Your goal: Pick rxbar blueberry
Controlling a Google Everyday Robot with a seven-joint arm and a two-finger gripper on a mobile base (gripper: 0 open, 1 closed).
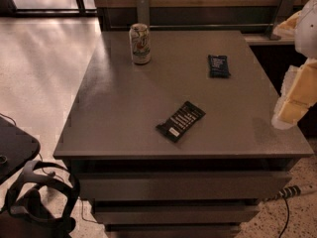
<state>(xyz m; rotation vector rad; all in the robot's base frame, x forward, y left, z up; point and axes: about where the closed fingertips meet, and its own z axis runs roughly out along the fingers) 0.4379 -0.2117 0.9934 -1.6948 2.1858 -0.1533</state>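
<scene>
At the frame's right edge, over the right side of the table (124, 108), the gripper (291, 105) hangs; can't tell if it's spread or closed. The rxbar blueberry (218, 66) lies flat toward the table's back right, apart from the gripper. A black wrapper (181, 121) lies front-center & a can (140, 43) stands upright back left.

rxbar blueberry (218, 66) | dark navy wrapper, flat | worktop, 2 o'clock of centre | gripper (290, 108) well apart, 4 o'clock of bar
</scene>
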